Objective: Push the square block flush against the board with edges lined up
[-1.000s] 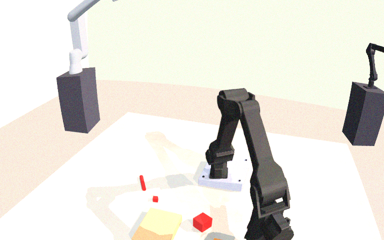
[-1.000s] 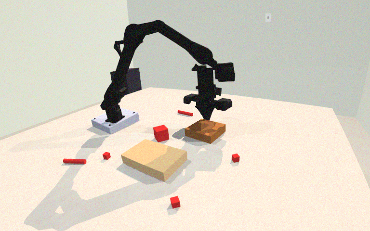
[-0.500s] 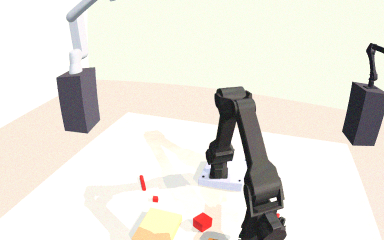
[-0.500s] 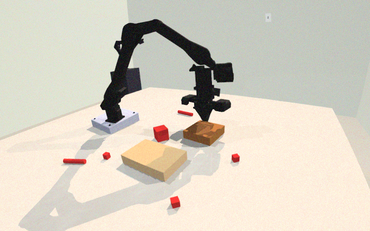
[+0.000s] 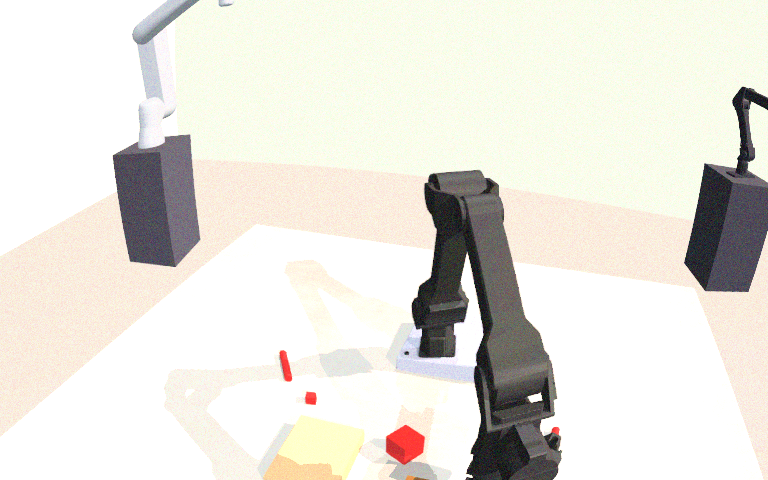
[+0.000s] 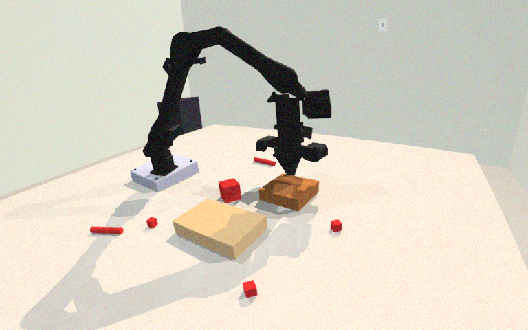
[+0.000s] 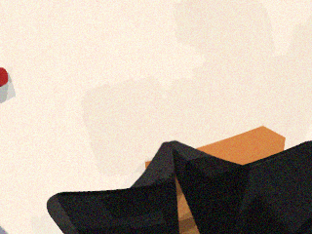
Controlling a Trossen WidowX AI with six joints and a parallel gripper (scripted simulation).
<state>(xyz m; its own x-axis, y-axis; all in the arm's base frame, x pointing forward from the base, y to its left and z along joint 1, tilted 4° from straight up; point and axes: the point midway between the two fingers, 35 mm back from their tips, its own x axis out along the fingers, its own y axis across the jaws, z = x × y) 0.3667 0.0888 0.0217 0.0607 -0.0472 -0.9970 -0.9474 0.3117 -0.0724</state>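
1. The black two-fingered gripper [image 6: 290, 173] [image 7: 170, 147] is closed with nothing in its grasp, pointing down at the far edge of the orange-brown square wooden block; whether it touches is unclear.
2. That orange-brown square wooden block [image 6: 289, 192] [image 7: 244, 146] lies flat on the pale surface [image 5: 634, 362] [image 6: 408, 268] [image 7: 58, 44].
3. The pale tan rectangular wooden board [image 5: 322, 438] [image 6: 218, 221] lies flat near the block, a gap between them.
4. A bright red cube [image 5: 404, 444] [image 6: 229, 190] sits beside the board, on the side toward the arm's pale lavender base plate [image 5: 436, 369] [image 6: 141, 181].
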